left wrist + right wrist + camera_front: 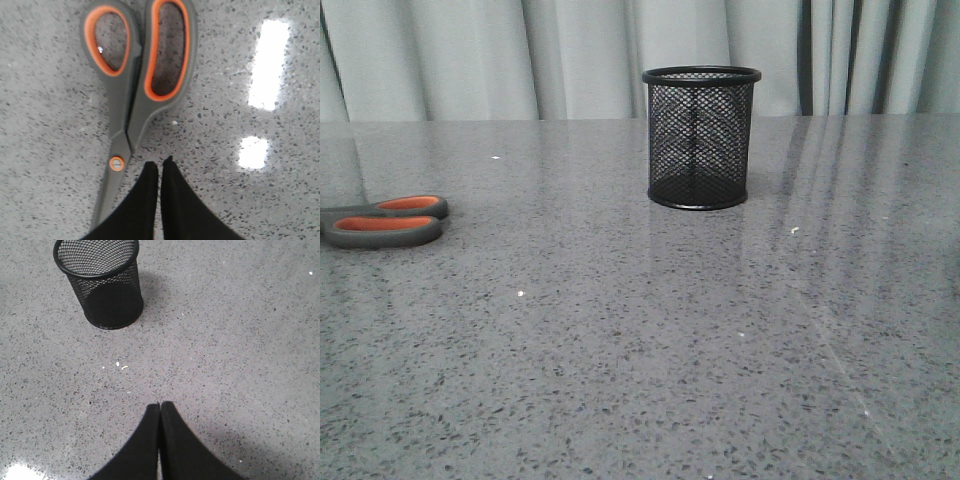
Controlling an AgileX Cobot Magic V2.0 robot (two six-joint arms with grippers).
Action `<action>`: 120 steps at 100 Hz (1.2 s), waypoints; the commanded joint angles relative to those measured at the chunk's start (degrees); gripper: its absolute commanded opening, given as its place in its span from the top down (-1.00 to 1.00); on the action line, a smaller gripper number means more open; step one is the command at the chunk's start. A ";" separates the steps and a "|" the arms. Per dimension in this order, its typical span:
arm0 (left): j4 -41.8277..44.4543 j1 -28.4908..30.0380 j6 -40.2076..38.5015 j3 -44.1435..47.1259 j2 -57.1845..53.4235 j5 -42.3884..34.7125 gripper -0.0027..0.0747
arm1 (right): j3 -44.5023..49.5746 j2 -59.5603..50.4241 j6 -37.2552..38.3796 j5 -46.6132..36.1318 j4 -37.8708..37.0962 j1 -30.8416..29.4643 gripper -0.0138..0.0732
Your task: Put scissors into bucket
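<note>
- front view: the bucket (701, 138) is standing upright on the grey speckled table (640, 350), towards its far edge with the pale curtain (570, 55) hanging behind it. the scissors (385, 221) are lying flat well to the left of the bucket and a little nearer the camera, their long axis running sideways, handle loops pointing towards the bucket and blades running out of the picture.
- left wrist view: the left gripper (160, 167) is hovering just beside the scissors (134, 90) near the orange pivot screw (116, 163), its jaws pressed together and gripping nothing. the handle loops are pointing away from the fingers.
- right wrist view: the right gripper (160, 407) is hanging over bare table well apart from the bucket (100, 282), jaws closed on nothing.
</note>
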 commanded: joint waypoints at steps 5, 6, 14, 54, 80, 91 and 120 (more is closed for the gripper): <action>1.43 0.13 1.04 -2.53 0.13 -0.11 0.93 | -1.98 -0.05 -0.47 -4.08 0.04 0.02 0.81; 1.72 0.13 1.15 -2.53 0.28 -0.11 0.93 | -1.98 -0.05 -0.47 -4.08 0.04 0.02 0.81; 2.99 0.13 1.46 -2.53 1.89 -0.25 0.93 | -1.98 0.07 -0.47 -4.21 0.04 0.02 0.81; -0.22 0.13 2.26 -2.53 2.84 -2.65 0.87 | -1.98 0.54 -0.47 -4.21 0.04 0.02 0.81; -0.59 0.13 3.87 -2.53 2.84 -1.21 0.13 | -1.98 2.10 -0.47 -4.34 0.16 0.02 0.81; -0.92 0.13 5.20 -2.53 2.84 -1.89 -0.09 | -1.98 2.22 -0.47 -4.49 0.16 0.02 0.81; -2.61 0.13 7.92 -2.66 5.25 -5.40 -0.11 | -1.98 2.22 -0.47 -4.49 0.16 0.02 0.81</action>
